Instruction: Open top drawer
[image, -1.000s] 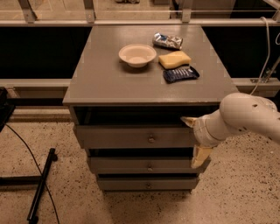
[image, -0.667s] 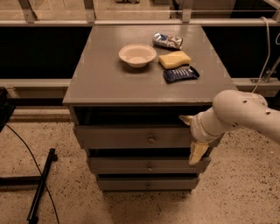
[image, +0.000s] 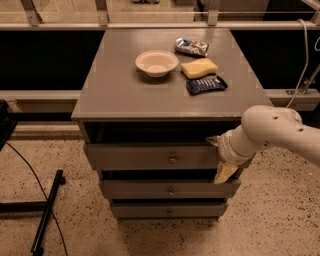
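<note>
Here, end effector (image: 219, 157) beside top drawer (image: 150, 156), bowl (image: 156, 62) above.

My gripper (image: 219, 158) crowds the top drawer's (image: 145, 157) right end; open floor (image: 150, 236) fronts its knob (image: 172, 159), left side free.

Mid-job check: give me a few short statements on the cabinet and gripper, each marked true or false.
1. The gripper is on the knob. False: the gripper is at the right end of the top drawer; the knob sits apart at the middle of the front.
2. A bowl stands on the cabinet top. True.
3. The sponge lies in the bowl. False: the sponge lies on the cabinet top beside it.
4. A dark blue packet lies next to the sponge. True.
</note>
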